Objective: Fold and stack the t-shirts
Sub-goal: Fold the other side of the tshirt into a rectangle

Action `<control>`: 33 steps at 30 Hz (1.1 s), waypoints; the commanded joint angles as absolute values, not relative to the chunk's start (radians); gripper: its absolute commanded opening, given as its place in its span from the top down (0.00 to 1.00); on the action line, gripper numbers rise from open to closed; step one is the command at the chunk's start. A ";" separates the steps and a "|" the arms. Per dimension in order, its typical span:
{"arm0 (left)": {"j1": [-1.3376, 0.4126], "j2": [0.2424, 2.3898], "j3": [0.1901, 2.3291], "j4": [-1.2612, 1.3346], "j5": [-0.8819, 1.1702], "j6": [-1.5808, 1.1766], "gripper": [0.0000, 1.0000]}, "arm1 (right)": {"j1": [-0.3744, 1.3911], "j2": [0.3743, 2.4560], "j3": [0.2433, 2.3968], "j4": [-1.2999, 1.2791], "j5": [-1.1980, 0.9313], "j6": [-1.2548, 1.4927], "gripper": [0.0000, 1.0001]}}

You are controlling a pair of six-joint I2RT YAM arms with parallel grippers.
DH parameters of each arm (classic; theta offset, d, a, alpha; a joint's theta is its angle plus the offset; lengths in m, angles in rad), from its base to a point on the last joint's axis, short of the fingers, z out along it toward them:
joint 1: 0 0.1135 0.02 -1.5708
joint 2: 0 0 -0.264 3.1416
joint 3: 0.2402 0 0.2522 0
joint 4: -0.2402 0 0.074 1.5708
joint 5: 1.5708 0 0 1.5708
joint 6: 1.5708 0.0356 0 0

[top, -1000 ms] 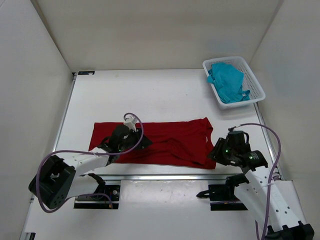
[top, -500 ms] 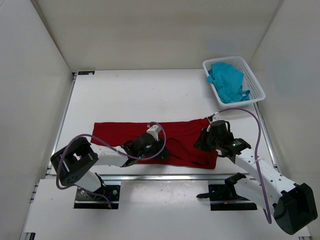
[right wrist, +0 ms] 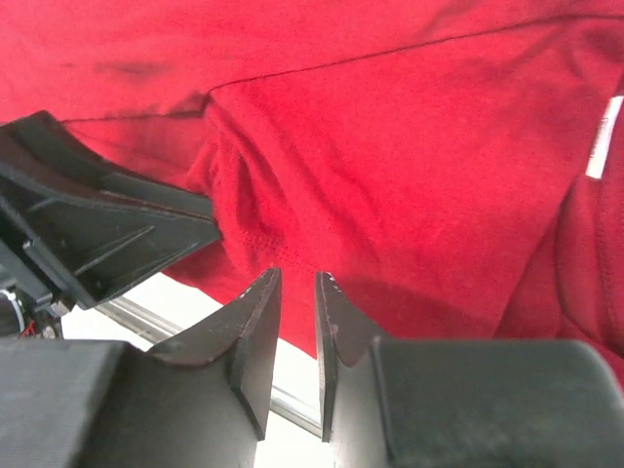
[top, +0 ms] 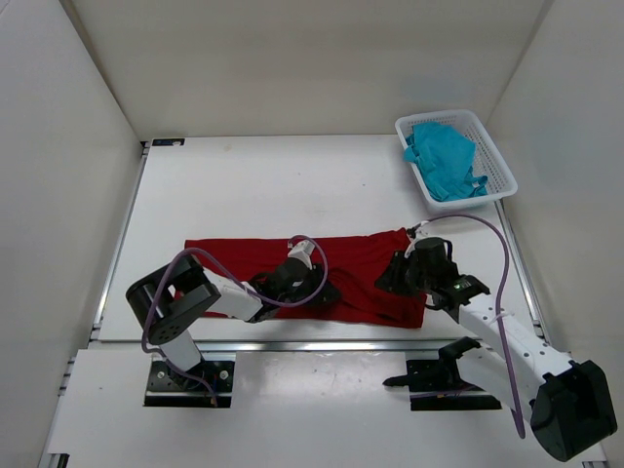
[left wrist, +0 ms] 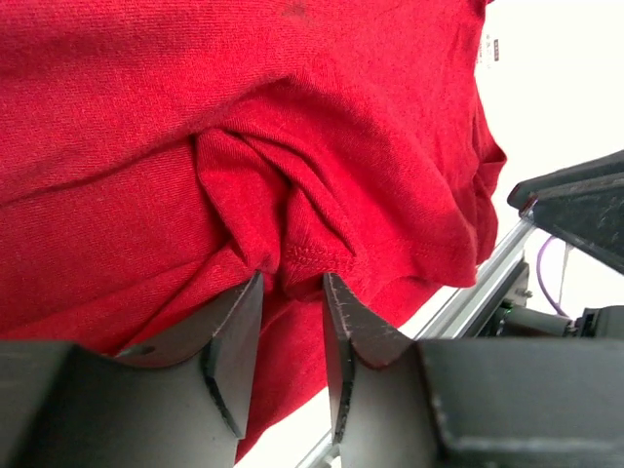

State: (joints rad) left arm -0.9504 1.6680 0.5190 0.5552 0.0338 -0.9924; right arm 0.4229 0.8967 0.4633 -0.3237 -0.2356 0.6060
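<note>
folding so far: no finished fold on show; dark red t-shirt [top: 234,255] laid flat as a long band across the near half of the table [top: 292,185], near edge rumpled
stacking: nothing stacked yet; teal-blue t-shirt [top: 444,161] heaped in the white mesh basket [top: 436,116] at the far right corner, well apart from the red one
third shirt: lavender one nowhere in view
left gripper [left wrist: 288,283]: down on the near hem around the middle of the red shirt, closing on a bunched fold, stitched hem right at the tips
right gripper [right wrist: 297,278]: low over the right-hand end of the red shirt, near its near edge, fingers almost together with a thin slit between; gripping no cloth
left to do: at a guess nearly all of it, meaning the red shirt folded down, then the others fetched, folded and piled on top
red cloth: soft fine knit, matte and limp, creases fanning out from near the left fingertips; small white tag [right wrist: 608,136] at the right-hand end
teal cloth: same soft look, crumpled into a lump
basket: rigid white plastic, lattice walls, rectangular
table: smooth, hard, white, metal rail along the near edge
fingers: dark hard plastic, wedge-shaped
</note>
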 commanded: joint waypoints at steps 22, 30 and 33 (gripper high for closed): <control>-0.959 1.635 0.526 0.595 -0.008 -1.098 0.93 | 0.391 0.815 0.362 -0.236 -0.299 0.603 0.80; -0.953 1.546 0.548 0.469 -0.006 -1.046 1.00 | 0.377 0.911 0.348 -0.186 -0.278 0.601 0.78; -0.959 1.523 0.534 0.453 0.017 -1.061 1.00 | 0.391 0.933 0.348 -0.153 -0.241 0.594 0.74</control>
